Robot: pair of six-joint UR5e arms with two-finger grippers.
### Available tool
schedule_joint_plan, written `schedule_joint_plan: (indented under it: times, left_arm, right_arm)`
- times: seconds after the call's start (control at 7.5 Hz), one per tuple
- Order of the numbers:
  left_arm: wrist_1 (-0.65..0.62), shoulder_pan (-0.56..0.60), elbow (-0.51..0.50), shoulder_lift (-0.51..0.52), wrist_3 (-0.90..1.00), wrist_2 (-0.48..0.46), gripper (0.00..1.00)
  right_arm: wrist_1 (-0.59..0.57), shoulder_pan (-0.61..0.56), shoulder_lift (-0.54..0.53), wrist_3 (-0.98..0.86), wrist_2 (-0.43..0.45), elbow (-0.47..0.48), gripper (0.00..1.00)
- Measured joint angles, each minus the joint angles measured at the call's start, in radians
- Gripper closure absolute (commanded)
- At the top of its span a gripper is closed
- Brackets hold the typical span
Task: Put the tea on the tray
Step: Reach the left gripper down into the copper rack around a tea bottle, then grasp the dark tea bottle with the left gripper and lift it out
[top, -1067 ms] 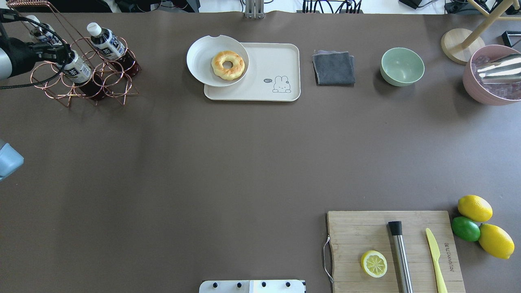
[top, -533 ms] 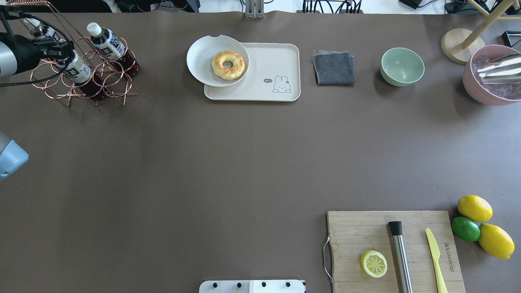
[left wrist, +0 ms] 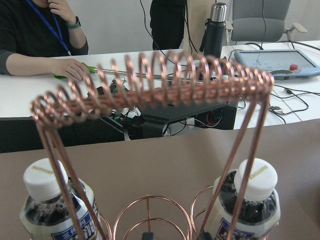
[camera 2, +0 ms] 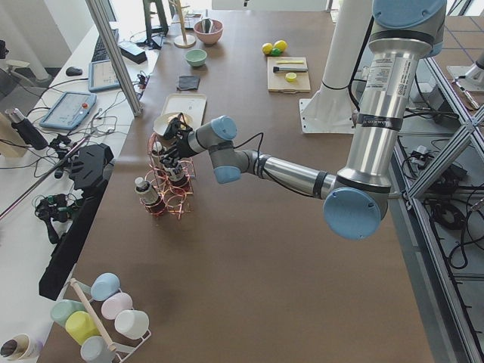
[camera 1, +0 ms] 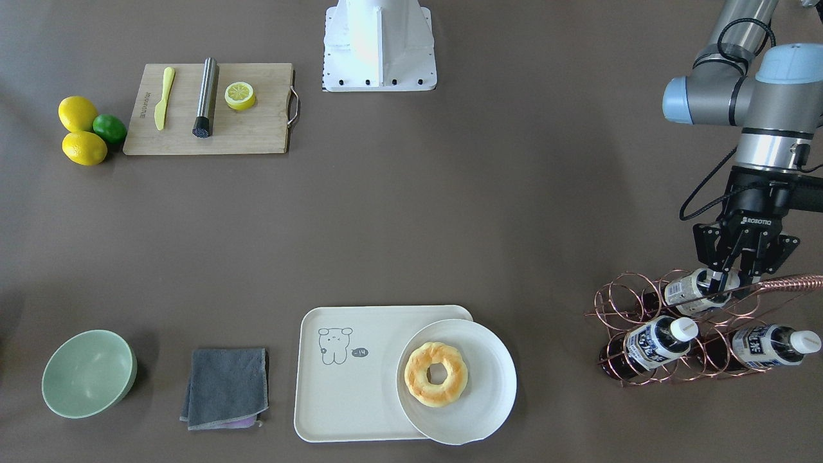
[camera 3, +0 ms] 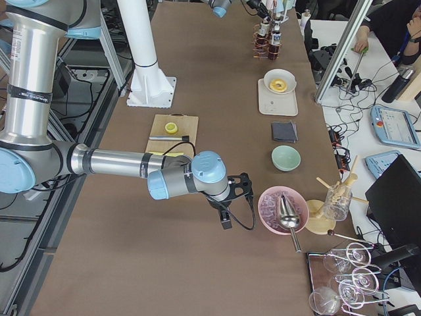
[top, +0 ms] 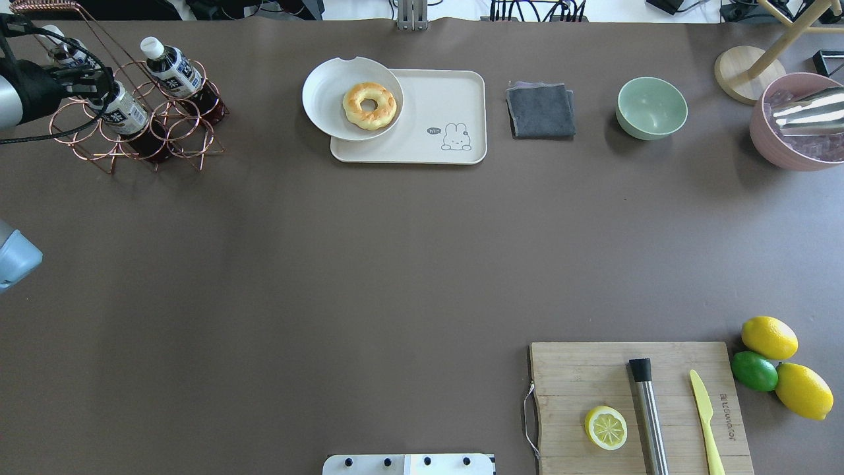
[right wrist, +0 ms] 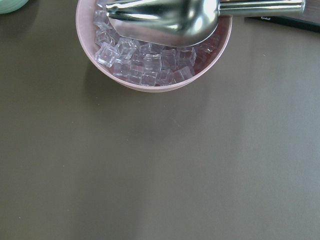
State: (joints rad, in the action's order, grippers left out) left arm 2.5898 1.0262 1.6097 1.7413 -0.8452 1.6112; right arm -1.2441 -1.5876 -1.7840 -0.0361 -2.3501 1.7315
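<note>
Three tea bottles lie in a copper wire rack point(top: 165, 132) at the table's far left. My left gripper point(camera 1: 726, 275) is shut on the neck of the upper tea bottle point(camera 1: 691, 290), which still rests in the rack. The other two bottles point(camera 1: 656, 339) point(camera 1: 768, 344) lie lower; they show in the left wrist view point(left wrist: 45, 200) point(left wrist: 250, 195). The cream tray point(top: 448, 99) with the line-drawn animal lies at the far middle. My right gripper point(camera 3: 230, 197) hovers beside the pink ice bowl point(right wrist: 150, 50); it is open.
A white plate point(top: 326, 99) with a doughnut point(top: 369, 105) overlaps the tray's left end. A grey cloth point(top: 541, 109) and a green bowl point(top: 651, 107) lie to its right. The rack's coiled handle point(left wrist: 150, 85) arches over the gripper. A wooden board point(top: 593, 382) lies near right.
My left gripper has closed on a bottle at the rack. The bottles in the rack stayed in place.
</note>
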Motion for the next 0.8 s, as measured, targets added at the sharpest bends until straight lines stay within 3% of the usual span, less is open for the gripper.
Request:
schedule_joint_plan:
  times: [0.4,0.8]
  left_arm:
    - [-0.028,0.090,0.063,0.002,0.001,0.088,1.00]
    - [-0.160,0.167,0.238,-0.007,0.003,0.156,1.00]
  right_arm:
    - [0.000,0.000,0.000,0.000,0.000,-0.001,0.00]
    - [-0.001,0.000,0.000,-0.001,0.000,-0.001,0.00]
